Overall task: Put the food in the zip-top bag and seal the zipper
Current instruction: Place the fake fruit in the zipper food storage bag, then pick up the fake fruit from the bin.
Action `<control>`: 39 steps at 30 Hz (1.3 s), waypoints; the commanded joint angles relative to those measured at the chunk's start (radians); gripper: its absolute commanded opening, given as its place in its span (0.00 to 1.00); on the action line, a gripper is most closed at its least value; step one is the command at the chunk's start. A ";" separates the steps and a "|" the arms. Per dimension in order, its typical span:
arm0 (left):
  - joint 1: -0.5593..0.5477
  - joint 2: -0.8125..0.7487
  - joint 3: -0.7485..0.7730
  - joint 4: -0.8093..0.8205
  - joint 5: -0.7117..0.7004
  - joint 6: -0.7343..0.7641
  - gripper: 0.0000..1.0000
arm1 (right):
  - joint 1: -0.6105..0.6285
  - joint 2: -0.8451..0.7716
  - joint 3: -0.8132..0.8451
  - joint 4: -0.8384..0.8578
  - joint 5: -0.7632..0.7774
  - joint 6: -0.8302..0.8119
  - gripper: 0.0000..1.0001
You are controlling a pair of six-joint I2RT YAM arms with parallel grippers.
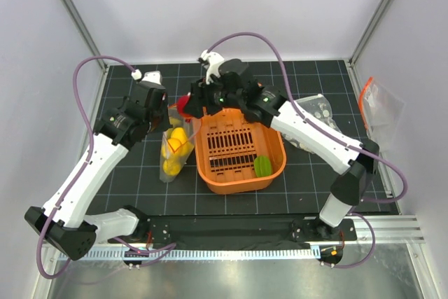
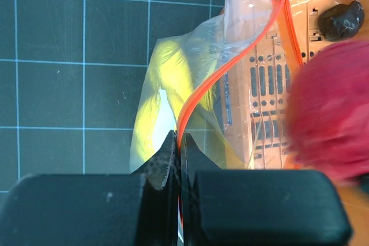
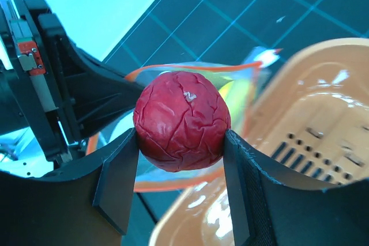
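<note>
The zip-top bag (image 1: 174,150) lies left of the orange basket (image 1: 273,146) with several yellow toy foods (image 1: 176,146) inside. My left gripper (image 2: 180,142) is shut on its orange-red zipper (image 2: 199,93) and holds the mouth open. My right gripper (image 3: 181,142) is shut on the red toy food (image 3: 181,120), held above the bag's open mouth (image 3: 173,82); it also shows in the top view (image 1: 185,104). A green toy food (image 1: 262,166) lies in the basket. A dark purple toy food (image 2: 341,20) lies in the basket in the left wrist view.
A clear bag printed with white dots (image 1: 318,111) lies behind the right arm. Another clear pouch (image 1: 380,106) with an orange strip leans at the right wall. The basket sits mid-mat.
</note>
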 commanded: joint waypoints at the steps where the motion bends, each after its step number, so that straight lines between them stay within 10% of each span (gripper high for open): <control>1: 0.004 -0.007 0.040 0.051 -0.005 0.000 0.00 | 0.039 0.029 0.065 0.032 -0.025 0.013 0.48; 4: 0.004 -0.010 0.043 0.047 -0.020 0.005 0.00 | 0.050 0.034 0.045 0.028 -0.022 0.012 0.98; 5: 0.004 -0.013 0.043 0.047 -0.028 0.005 0.00 | 0.051 0.034 0.042 0.027 -0.019 0.012 1.00; 39: 0.004 -0.030 0.014 0.059 -0.082 0.048 0.00 | -0.183 0.293 -0.036 -0.298 0.683 -0.168 0.87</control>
